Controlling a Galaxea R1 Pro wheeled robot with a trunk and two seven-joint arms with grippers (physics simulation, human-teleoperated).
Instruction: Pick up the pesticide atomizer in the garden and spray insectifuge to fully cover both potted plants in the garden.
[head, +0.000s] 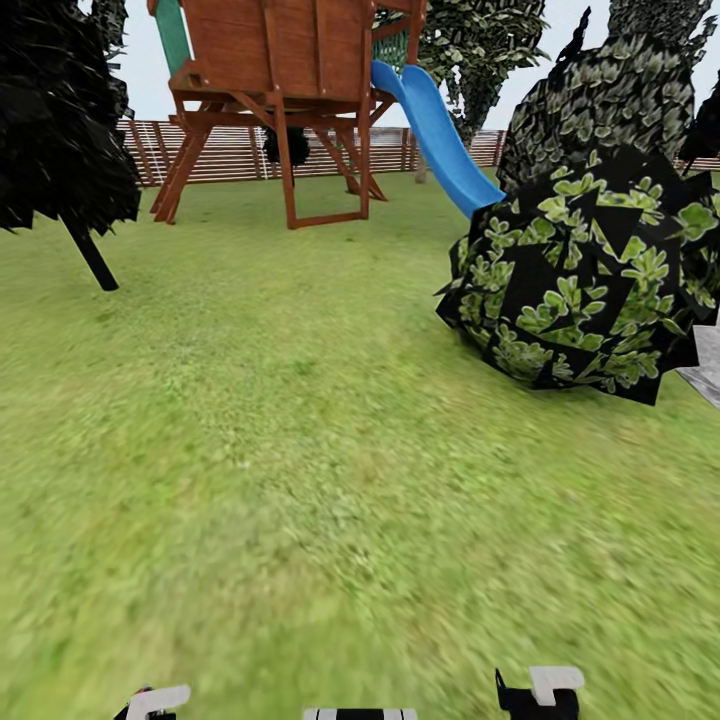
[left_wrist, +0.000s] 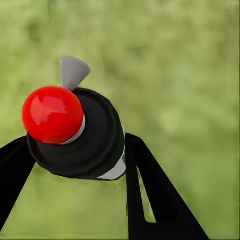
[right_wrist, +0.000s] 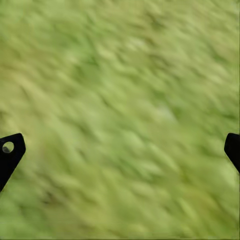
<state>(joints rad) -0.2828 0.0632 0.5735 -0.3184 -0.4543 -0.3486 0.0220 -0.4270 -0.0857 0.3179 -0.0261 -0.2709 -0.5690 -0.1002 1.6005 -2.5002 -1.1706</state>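
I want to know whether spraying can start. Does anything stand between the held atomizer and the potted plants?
Cannot tell: the left gripper holds the pesticide atomizer over lawn, with no potted plant visible. Ahead stand a big dark bush and a play tower.

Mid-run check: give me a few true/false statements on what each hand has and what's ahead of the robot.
1. The left hand holds the pesticide atomizer. True.
2. The right hand grips a bottle. False: its fingers are wide apart over the lawn.
3. A blue slide stands ahead. True.
4. A round bush is at left. False: it is ahead on the right.
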